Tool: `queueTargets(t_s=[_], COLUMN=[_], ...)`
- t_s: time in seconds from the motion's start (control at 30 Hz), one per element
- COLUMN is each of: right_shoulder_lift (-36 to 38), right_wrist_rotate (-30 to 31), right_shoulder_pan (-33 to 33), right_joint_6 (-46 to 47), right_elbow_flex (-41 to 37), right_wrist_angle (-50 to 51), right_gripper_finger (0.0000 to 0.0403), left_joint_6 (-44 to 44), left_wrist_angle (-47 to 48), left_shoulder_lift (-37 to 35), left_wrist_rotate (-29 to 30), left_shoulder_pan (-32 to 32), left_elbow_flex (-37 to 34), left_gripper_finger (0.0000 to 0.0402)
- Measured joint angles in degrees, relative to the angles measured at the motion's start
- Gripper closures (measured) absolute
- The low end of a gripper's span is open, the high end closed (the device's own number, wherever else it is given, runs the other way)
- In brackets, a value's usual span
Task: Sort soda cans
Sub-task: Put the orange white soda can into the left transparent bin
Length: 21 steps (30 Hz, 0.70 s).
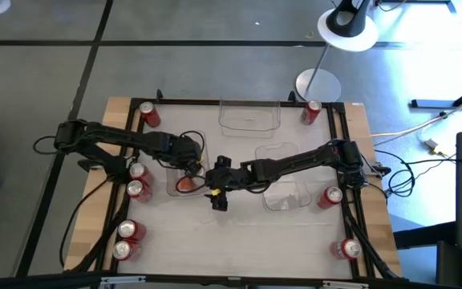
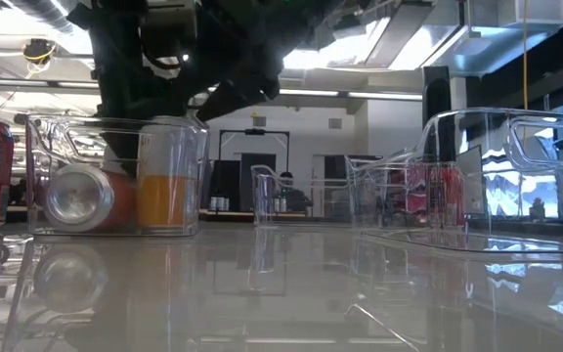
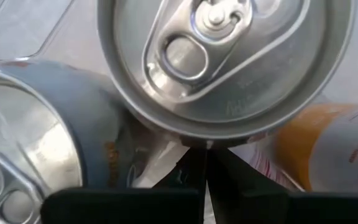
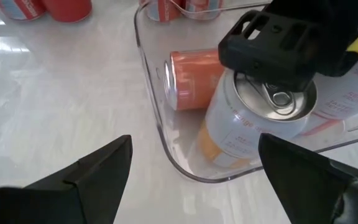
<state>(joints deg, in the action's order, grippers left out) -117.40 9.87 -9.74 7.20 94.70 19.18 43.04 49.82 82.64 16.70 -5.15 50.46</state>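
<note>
A clear bin [image 1: 175,186] left of centre holds an upright white-and-orange soda can [image 4: 247,127], an orange can [image 4: 191,78] lying on its side and a pale can [image 3: 334,149] lying beside them. My left gripper [image 3: 205,177] is shut and points down right at the upright can's top. My right gripper [image 4: 194,171] hovers open just off the bin's corner nearest the table's middle, with nothing between its fingers. Other red cans stand along the table's left edge [image 1: 137,189] and right edge [image 1: 332,196]. My left gripper comes from above, pointing steeply down, and its shut fingertips [image 3: 194,168] meet the rim of the upright can's silver top [image 3: 185,138]. I cannot tell whether they pinch the rim or only rest against it. The can stands on the bin's floor.
Two more clear bins stand on the table, one at the far edge [image 1: 249,127] and one right of centre [image 1: 289,199]. Red cans stand at the far corners [image 1: 149,115] [image 1: 311,111] and near corners [image 1: 125,241] [image 1: 348,250]. A lamp base [image 1: 318,83] sits beyond the far edge.
</note>
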Motion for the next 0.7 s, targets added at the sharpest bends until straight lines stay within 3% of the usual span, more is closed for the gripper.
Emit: queueTargets(t_s=[0.17,0.37,0.7], right_shoulder_lift=[0.0,0.0,0.0], right_wrist_rotate=[-0.12,-1.53,-2.58], right_shoulder_pan=[-0.04,-0.04,-0.04], right_joint_6=[0.08,0.31,0.47], right_elbow_flex=[0.0,0.0,0.0], right_wrist_angle=[-0.13,-0.16,-0.24], right_gripper_finger=[0.0056,0.0056,0.0056], left_joint_6=[-1.73,-13.92,-30.62], left_wrist_angle=[-0.02,1.43,5.15], left_shoulder_lift=[0.04,-0.03,0.63], left_wrist_rotate=[0.05,-0.58,6.71], left_shoulder_pan=[-0.05,0.63,0.48], left_elbow_flex=[-0.04,-0.15,-0.75], left_gripper_finger=[0.0398,0.0398,0.0398])
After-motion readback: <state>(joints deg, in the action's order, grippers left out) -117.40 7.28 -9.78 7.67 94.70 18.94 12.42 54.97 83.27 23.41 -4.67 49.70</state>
